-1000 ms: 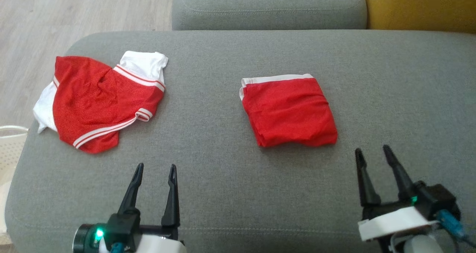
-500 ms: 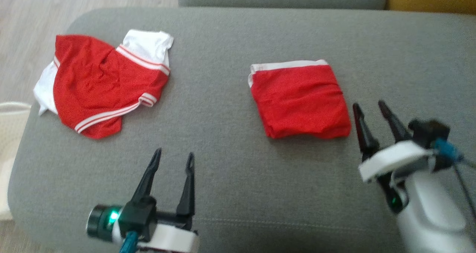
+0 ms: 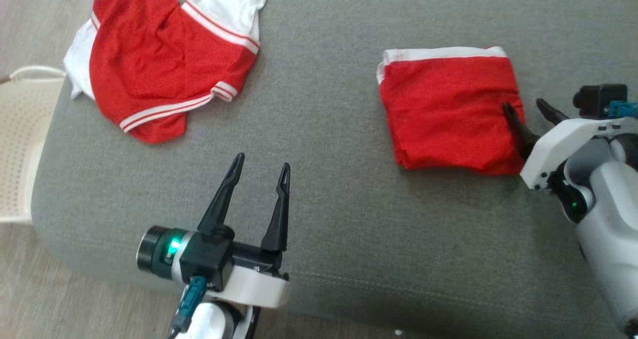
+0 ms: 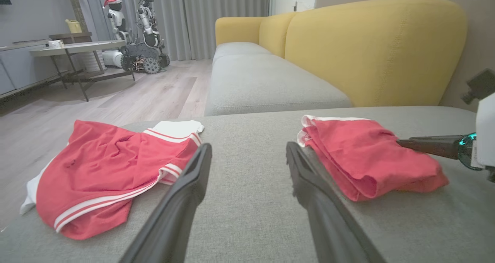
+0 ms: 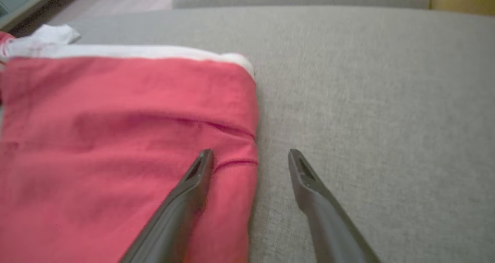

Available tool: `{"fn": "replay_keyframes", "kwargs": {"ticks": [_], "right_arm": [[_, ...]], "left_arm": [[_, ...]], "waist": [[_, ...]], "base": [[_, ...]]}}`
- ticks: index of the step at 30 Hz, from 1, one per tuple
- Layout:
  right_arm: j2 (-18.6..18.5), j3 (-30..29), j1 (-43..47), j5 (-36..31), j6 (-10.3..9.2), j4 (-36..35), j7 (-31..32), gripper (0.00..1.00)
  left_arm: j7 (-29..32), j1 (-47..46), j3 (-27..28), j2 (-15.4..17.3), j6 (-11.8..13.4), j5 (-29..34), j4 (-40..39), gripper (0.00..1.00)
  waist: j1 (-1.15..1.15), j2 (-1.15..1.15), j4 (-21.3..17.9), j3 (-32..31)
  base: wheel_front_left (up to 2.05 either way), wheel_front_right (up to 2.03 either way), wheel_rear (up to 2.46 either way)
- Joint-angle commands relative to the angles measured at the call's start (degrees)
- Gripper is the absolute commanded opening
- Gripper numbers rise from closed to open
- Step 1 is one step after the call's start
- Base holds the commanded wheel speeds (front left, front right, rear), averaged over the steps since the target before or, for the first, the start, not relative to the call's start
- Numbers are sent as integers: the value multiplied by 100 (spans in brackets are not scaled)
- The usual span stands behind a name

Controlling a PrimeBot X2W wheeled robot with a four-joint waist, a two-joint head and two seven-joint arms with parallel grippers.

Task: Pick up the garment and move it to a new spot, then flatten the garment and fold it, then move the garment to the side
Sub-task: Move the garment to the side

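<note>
A folded red garment (image 3: 448, 114) with a white band along its far edge lies on the grey sofa seat (image 3: 324, 104). My right gripper (image 3: 524, 104) is open and straddles the garment's right edge: one finger over the red cloth, the other over bare cushion, as the right wrist view shows with the gripper (image 5: 249, 154) and garment (image 5: 116, 139). My left gripper (image 3: 261, 160) stands open above bare cushion, between the two garments, holding nothing. The left wrist view shows it open (image 4: 247, 149), with the folded garment (image 4: 367, 154) to its right.
A crumpled red and white garment (image 3: 164, 65) lies at the seat's far left. A white perforated basket (image 3: 22, 139) stands on the floor beside the left end. In the left wrist view a yellow backrest (image 4: 371, 46), a table (image 4: 73, 48) and another robot (image 4: 143, 31) are seen.
The head camera has tilted down and nearer, shifting the whole picture. My right gripper has advanced from in front of the folded garment to its right edge. The left gripper stays open.
</note>
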Motion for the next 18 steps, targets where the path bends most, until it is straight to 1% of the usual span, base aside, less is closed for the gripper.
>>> {"fn": "replay_keyframes", "kwargs": {"ticks": [1,3,4,5,6,9,12,18], "right_arm": [[-62,107,-88,70,36,-129,19,91],[-98,213,-121,266,36,-130,176,68],[-120,275,-132,358,36,-143,249,47],[-162,405,-152,499,36,-185,330,17],[-179,459,-155,569,36,-198,348,0],[-255,592,-194,690,36,-249,262,0],[-407,679,-257,687,36,-303,67,0],[-923,685,-468,470,36,-563,-305,0]], "left_arm": [[-29,-178,138,2,37,-47,-178,100],[-29,-222,128,2,69,-64,-174,100],[-29,-239,127,2,81,-73,-172,100],[-29,-275,121,2,87,-85,-155,100],[-29,-295,117,2,86,-89,-145,100],[-29,-352,120,2,94,-80,-140,100],[-29,-384,170,2,111,-66,-196,100],[-29,-462,316,5,54,1,-298,100]], "waist": [[0,0,81,106],[0,0,80,164],[0,0,73,190],[0,0,55,234],[0,0,46,248],[0,0,-8,283],[0,0,-147,338],[0,0,-638,581]], "base": [[0,0,0],[0,0,0],[0,0,0],[0,0,0],[0,0,0],[0,0,0],[0,0,0],[0,0,0]]}}
